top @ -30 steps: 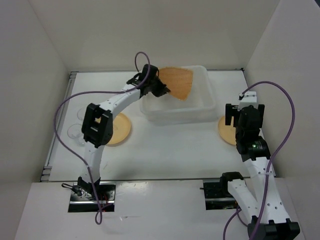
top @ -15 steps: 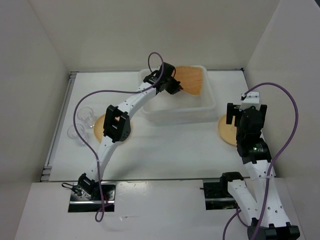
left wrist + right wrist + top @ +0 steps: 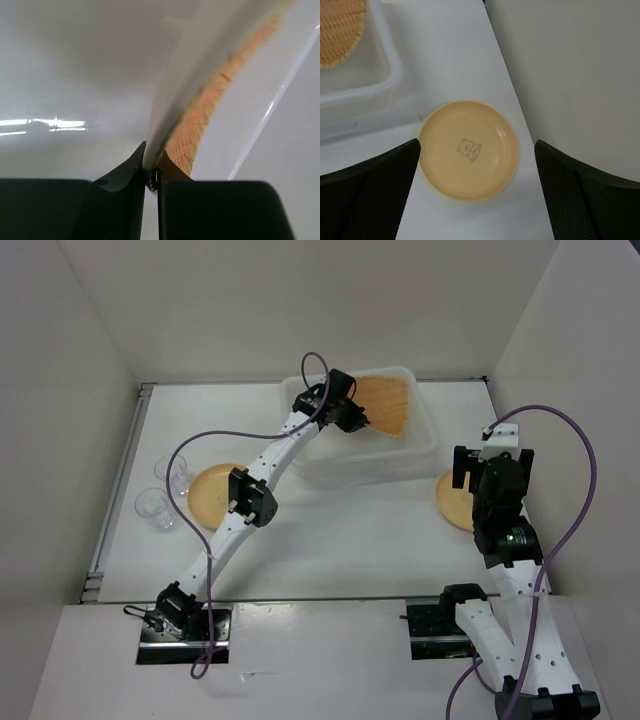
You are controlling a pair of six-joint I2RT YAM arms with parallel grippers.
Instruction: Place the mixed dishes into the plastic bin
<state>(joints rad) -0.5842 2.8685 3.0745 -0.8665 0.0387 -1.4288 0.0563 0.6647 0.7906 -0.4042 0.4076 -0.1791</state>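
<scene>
My left gripper (image 3: 347, 412) is shut on the edge of the tan woven plate (image 3: 387, 405), which it holds tilted over the plastic bin (image 3: 420, 455). The left wrist view shows the plate's rim (image 3: 202, 120) pinched between the jaws of the left gripper (image 3: 152, 175), with the bin's white inside (image 3: 75, 75) behind. One orange-yellow plate (image 3: 212, 492) lies left of the bin, partly under the left arm. Two clear cups (image 3: 172, 470) (image 3: 155, 508) stand further left. My right gripper (image 3: 490, 475) hangs open above the other orange-yellow plate (image 3: 467, 150), the plate lying on the table well below the fingers of the right gripper (image 3: 477, 195).
White walls enclose the table on the left, back and right. The right wall (image 3: 570, 75) rises close beside the right plate. The bin's near corner (image 3: 390, 75) and the woven plate (image 3: 337, 30) show at the upper left of the right wrist view.
The left arm has stretched further right and down, carrying the woven plate deeper over the bin. The left plate and cups are more uncovered. The right arm has stayed still.
</scene>
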